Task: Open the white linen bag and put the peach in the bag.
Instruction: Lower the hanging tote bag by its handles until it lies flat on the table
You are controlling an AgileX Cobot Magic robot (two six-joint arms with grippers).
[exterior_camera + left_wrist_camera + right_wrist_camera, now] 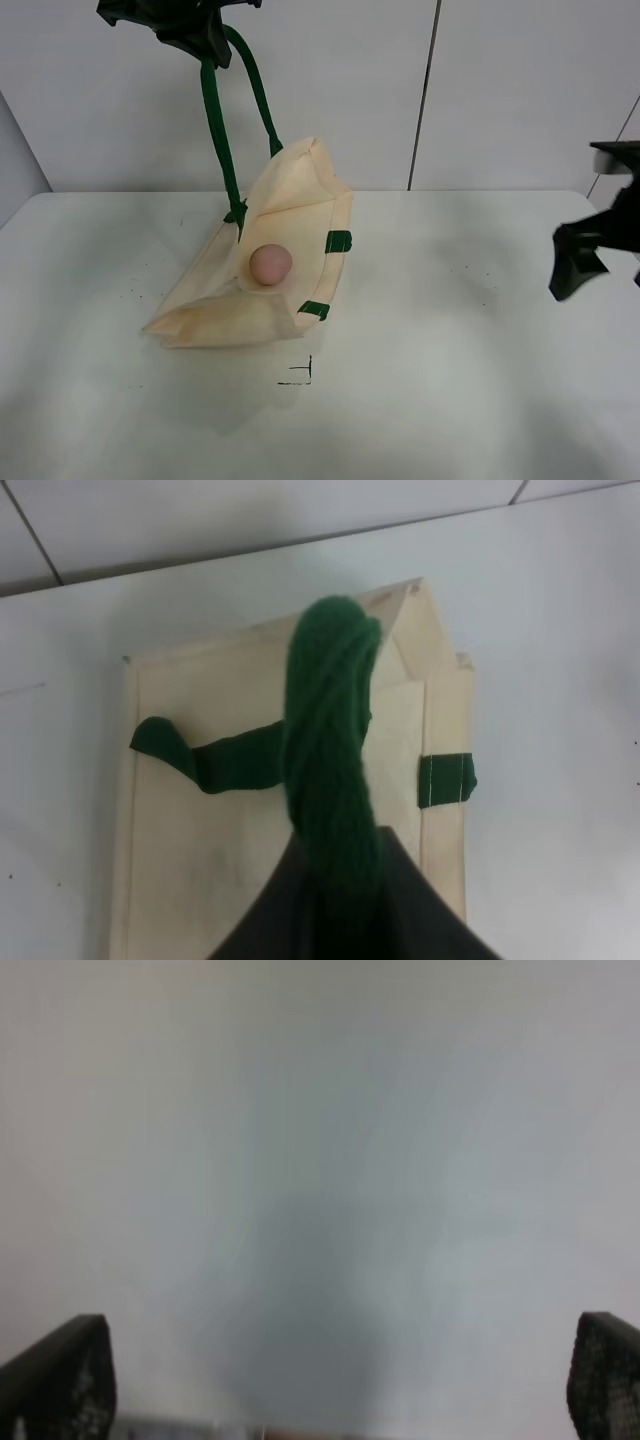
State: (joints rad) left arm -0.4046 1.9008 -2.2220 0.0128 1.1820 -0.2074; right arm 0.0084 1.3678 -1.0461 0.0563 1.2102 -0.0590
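Observation:
The white linen bag [270,250] lies on the table with its mouth lifted open. My left gripper [195,30] is high above it, shut on the dark green strap handle [218,130] and holding it up taut. The peach [270,264], a small dusty-pink ball, sits in the bag's opening. In the left wrist view the green handle [330,740] runs into the gripper, with the cream bag [200,820] below; the peach is hidden there. My right gripper [580,262] is open and empty above the table at the far right; its fingertips [70,1375] show over bare table.
The white table [450,340] spreads all around the bag. A small black corner mark [303,373] is drawn just in front of the bag. A pale wall with a dark vertical seam [424,95] stands behind the table.

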